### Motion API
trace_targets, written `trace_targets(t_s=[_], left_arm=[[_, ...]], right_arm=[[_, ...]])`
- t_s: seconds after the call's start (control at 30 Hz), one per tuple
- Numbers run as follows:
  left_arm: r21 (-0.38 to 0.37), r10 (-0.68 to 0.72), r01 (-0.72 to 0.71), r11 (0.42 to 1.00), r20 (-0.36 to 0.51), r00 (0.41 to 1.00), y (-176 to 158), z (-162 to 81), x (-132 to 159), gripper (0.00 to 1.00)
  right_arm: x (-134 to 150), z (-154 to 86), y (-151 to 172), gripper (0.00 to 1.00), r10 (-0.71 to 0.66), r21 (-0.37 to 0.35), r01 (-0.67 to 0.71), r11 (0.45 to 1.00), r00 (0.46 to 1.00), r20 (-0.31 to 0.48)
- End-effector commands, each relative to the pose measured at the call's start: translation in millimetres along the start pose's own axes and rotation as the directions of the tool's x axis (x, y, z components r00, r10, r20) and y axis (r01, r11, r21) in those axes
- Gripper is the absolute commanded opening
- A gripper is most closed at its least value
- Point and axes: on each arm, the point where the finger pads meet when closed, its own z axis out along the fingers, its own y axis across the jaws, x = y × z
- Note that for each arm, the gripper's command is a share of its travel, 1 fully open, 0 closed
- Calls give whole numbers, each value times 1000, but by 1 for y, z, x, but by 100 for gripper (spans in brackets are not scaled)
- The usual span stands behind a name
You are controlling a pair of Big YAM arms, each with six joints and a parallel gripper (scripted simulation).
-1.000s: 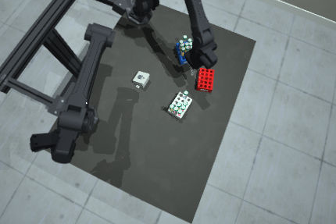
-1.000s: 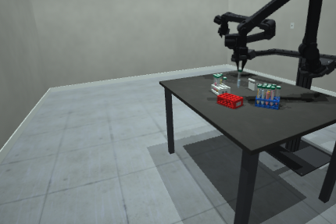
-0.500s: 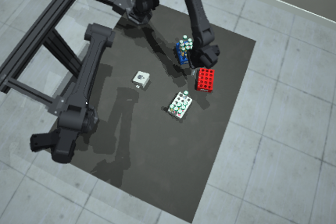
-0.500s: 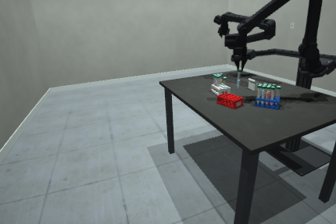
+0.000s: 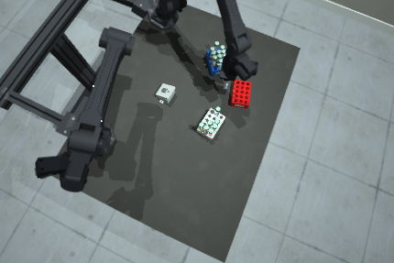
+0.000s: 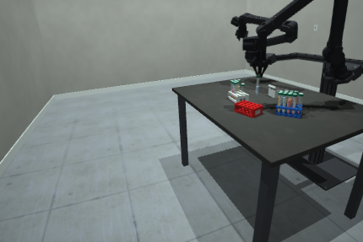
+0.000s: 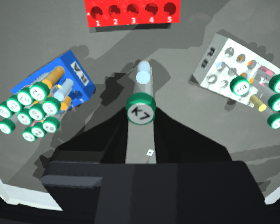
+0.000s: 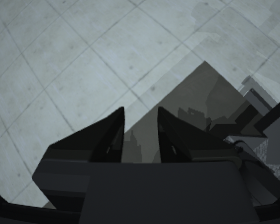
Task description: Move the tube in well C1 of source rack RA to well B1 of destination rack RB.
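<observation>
My left gripper (image 5: 225, 79) (image 6: 258, 74) (image 7: 140, 113) is shut on a green-capped tube marked K7 (image 6: 257, 86) (image 7: 141, 107). The tube hangs above the table, between the racks, with pale blue at its lower end. Blue rack RA (image 5: 209, 58) (image 6: 290, 112) (image 7: 69, 59) holds several green-capped tubes, at the left in the left wrist view. White rack RB (image 5: 223, 118) (image 7: 201, 72) is at the right there, with several tubes and some empty wells. My right gripper (image 8: 141, 113) is partly open and empty, far from the racks.
A red empty rack (image 5: 240, 94) (image 6: 249, 110) (image 7: 125, 17) stands beyond the held tube, at the top of the left wrist view. A white box with a button (image 5: 163, 91) (image 6: 272, 91) stands nearer the arm bases. Whether its lamp is lit, I cannot tell.
</observation>
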Motion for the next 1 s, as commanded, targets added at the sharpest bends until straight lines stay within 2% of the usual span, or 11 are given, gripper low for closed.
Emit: trace_targets(t_s=[0.0, 0.1, 0.23, 0.3, 0.33, 0.37, 0.97], left_arm=[[0, 174, -174, 985, 7, 985, -4, -1, -15, 0], [0, 207, -207, 978, 7, 978, -4, -1, -15, 0], [-1, 335, -335, 942, 7, 942, -4, -1, -15, 0], [-1, 337, -337, 942, 7, 942, -4, -1, -15, 0], [-6, 340, -340, 940, -7, 941, 7, 5, -1, 0], [6, 333, -333, 943, 23, 943, 8, -4, -4, 0], [5, 334, -335, 942, 18, 942, 49, -3, 31, 0]], right_arm=[[-8, -11, 9, 30, 9, -29, -8, 1000, 1000, 16], [-8, -11, 9, 30, 9, -29, -8, 1000, 1000, 16], [-8, -11, 9, 30, 9, -29, -8, 1000, 1000, 16], [-8, -11, 9, 30, 9, -29, -8, 1000, 1000, 16], [-8, -11, 9, 30, 9, -29, -8, 1000, 1000, 16], [-8, -11, 9, 30, 9, -29, -8, 1000, 1000, 16], [-8, -11, 9, 30, 9, -29, -8, 1000, 1000, 16]])
